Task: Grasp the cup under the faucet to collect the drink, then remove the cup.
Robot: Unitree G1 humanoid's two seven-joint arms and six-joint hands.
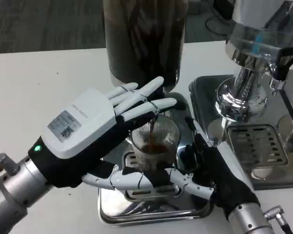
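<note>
The ribbed clear cup [154, 141], partly filled with dark drink, stands on the steel drip tray [112, 207] beneath the dark drink dispenser [144, 39], enclosed between both hands. The right hand [205, 170] is open beside it, not yet gripping, while the left hand [93, 124] lies just above its rim, fingers straight and spread, holding nothing. Beyond the right hand stands a second, chrome dispenser [244, 92] with its own grated tray [256, 146].

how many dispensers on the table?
2: a dark dispenser behind the cup, and a clear dispenser at the right. More may sit outside the frame.
</note>
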